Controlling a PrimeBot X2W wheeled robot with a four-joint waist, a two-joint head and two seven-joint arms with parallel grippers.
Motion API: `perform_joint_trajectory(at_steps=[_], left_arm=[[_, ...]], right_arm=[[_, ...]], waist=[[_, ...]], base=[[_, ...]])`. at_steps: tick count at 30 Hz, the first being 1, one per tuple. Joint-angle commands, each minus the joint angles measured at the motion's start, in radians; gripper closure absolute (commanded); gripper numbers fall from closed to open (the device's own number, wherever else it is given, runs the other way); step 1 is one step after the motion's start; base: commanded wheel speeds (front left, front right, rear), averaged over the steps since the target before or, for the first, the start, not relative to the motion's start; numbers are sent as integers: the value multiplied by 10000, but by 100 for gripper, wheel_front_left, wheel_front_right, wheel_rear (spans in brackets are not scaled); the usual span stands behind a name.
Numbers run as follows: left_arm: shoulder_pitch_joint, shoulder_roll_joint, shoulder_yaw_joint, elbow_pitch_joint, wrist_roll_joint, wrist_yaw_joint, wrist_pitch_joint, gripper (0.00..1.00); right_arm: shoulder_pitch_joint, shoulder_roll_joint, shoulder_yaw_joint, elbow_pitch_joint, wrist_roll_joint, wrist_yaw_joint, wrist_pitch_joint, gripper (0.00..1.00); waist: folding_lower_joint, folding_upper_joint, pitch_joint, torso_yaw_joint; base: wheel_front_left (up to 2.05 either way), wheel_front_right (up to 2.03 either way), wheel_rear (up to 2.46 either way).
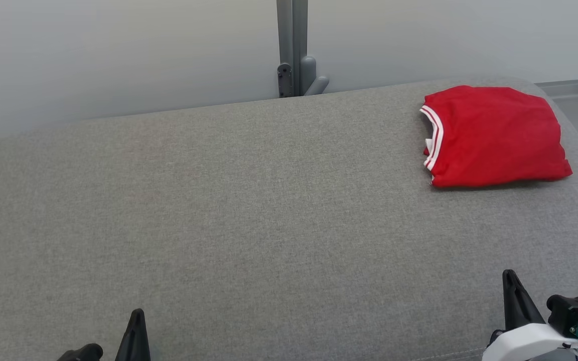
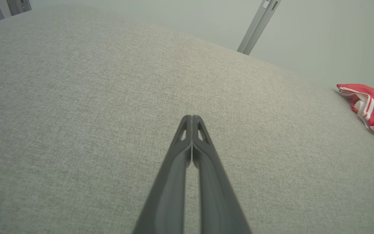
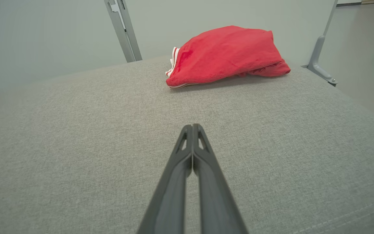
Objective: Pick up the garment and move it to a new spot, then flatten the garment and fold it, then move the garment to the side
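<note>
**A:** Where is the garment?

**B:** The red garment (image 1: 494, 135) lies folded at the far right of the grey surface (image 1: 249, 210), close to its back edge. Its white-striped collar faces the robot's left.

**A:** Which way does it lie from the grippers?

**B:** It is almost straight ahead of the right gripper (image 1: 510, 276) and well apart from it. From the left gripper (image 1: 137, 313) it sits forward and far to the right, across most of the surface. The right arm is plainly nearer.

**A:** And its long axis?

**B:** It runs left to right in the head view, roughly crosswise to the right gripper's fingers (so a forward reach would probably meet a long folded edge first).

**A:** How are the arms posed?

**B:** Both grippers sit low at the near edge, fingers pointing forward over bare fabric. Each pair of fingers is pressed together, tips meeting, with nothing held. The tips hover over the surface and do not touch it.
</note>
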Motion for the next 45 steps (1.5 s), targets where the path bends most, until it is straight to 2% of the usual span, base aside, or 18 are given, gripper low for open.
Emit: perform_joint_trajectory(at_steps=[1, 21, 45], left_arm=[[-328, 25, 103, -191, -549, -52, 121, 100], [-828, 43, 481, -344, -3620, -253, 955, 100], [-1308, 62, 846, -480, -6532, -449, 1749, 100]], right_arm=[[-291, -69, 15, -186, 657, -2, 103, 100], [-620, -116, 128, -296, 4517, -5, 892, 100], [-978, -158, 175, -331, 8154, -8, 1696, 100]], waist=[[0, 0, 3, 14], [0, 0, 31, 146], [0, 0, 65, 305]], base=[[0, 0, 0], [0, 0, 0], [0, 0, 0]])
